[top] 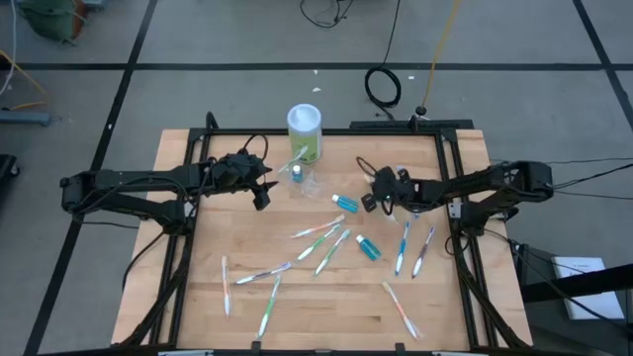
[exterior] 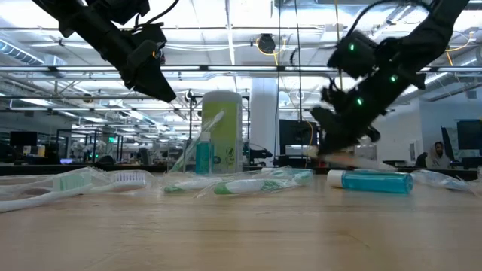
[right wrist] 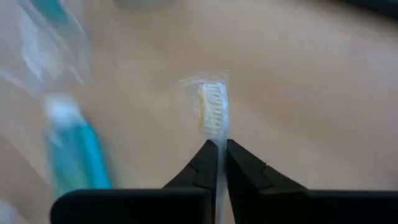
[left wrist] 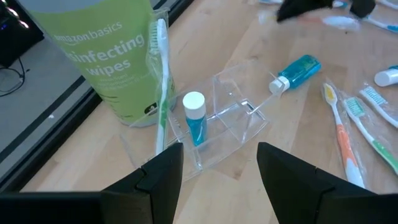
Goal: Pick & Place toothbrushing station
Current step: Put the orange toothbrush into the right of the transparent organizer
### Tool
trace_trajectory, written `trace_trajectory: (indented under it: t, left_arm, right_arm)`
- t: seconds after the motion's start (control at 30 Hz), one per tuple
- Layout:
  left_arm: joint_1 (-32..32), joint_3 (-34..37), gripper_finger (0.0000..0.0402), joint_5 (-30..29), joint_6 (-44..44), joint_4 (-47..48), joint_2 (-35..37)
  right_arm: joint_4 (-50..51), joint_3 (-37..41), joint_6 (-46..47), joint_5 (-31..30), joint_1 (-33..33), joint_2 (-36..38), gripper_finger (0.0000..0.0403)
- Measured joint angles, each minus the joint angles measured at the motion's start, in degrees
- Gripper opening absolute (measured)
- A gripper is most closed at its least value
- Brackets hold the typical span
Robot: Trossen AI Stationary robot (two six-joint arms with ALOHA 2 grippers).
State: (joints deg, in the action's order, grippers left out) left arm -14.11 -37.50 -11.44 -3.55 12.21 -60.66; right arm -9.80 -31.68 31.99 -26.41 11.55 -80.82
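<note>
R claw: pinched tight on wrapped toothbrush, prob. for carrying to holder.
L claw: part open, empty, over holder.

Bright, even overhead light; ceiling glare in low view; right wrist view motion-blurred.
</note>
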Motion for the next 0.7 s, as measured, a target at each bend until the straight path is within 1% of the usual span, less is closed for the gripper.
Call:
trace_trajectory:
  t: [0.1, 0.2, 0.23, 0.3, 0.37, 0.47, 0.57, 0.7]
  left_arm:
    - [0.0, 0.0, 0.0212, 0.1, 0.1, 0.0, 0.0]
    - [0.0, 0.0, 0.0212, 0.2, 0.2, 0.0, 0.0]
    - [0.0, 0.0, 0.0212, 0.2, 0.2, 0.0, 0.0]
    - [0.0, 0.0, 0.0212, 0.2, 0.5, 0.0, 0.0]
    - [0.0, 0.0, 0.0212, 0.1, 0.9, 0.0, 0.0]
    - [0.0, 0.0, 0.0212, 0.1, 1.8, 0.0, 0.0]
    - [0.0, 0.0, 0.0212, 0.1, 2.4, -0.1, 0.0]
    - [0.0, 0.0, 0.0212, 0.0, 4.7, -0.1, 0.0]
  right_arm:
    - [-9.9, 0.0, -5.7, -0.4, 0.0, 2.6, 0.0006]
    - [-24.0, -0.1, -12.3, -0.8, 0.0, 3.8, 0.001]
    - [-29.5, -0.1, -14.9, -2.0, 0.0, 3.8, 0.001]
    - [-41.8, -0.1, -22.2, -3.9, -0.7, 2.9, 0.001]
    - [-54.2, -0.2, -29.4, -3.6, -1.2, 0.7, 0.001]
    - [-68.1, -0.4, -36.7, -2.6, -2.3, -3.1, 0.001]
    - [-75.3, -1.8, -40.4, -0.4, -2.3, -6.8, 0.001]
    - [-75.1, -6.4, -40.9, -0.3, -2.2, -12.6, 0.0011]
